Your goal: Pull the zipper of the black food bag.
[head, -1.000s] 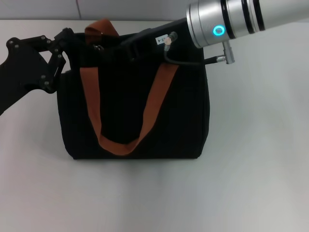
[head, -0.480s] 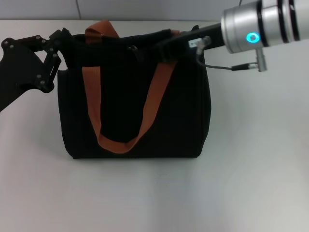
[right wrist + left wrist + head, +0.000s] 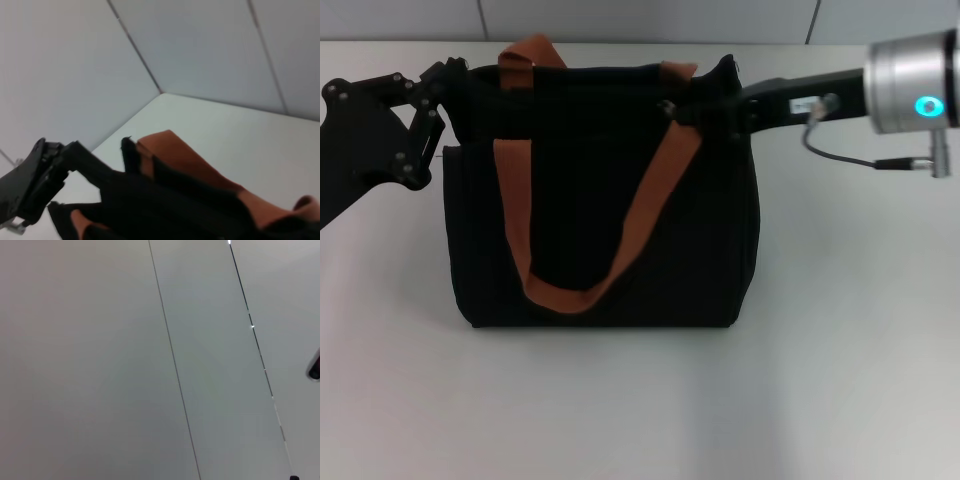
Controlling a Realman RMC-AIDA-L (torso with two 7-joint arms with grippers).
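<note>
The black food bag [image 3: 590, 220] stands upright mid-table, with orange-brown straps [image 3: 650, 200] hanging down its front. My left gripper [image 3: 455, 78] is shut on the bag's top left corner and holds it taut. My right gripper [image 3: 688, 108] is at the top edge near the bag's right end, shut on the small silver zipper pull [image 3: 667, 106]. The right wrist view shows the bag's top [image 3: 165, 210], a strap [image 3: 185, 160] and my left gripper [image 3: 52, 167] farther off, holding the bag's corner. The left wrist view shows only wall panels.
The bag stands on a white table [image 3: 840, 350] with a panelled wall [image 3: 620, 18] behind it. A thin grey cable [image 3: 840, 152] loops under my right wrist. There is bare table in front of the bag and to its right.
My right gripper has moved steadily to the right along the bag's top edge, and the silver pull has moved with it from near the left strap to near the right end. My left gripper has stayed put.
</note>
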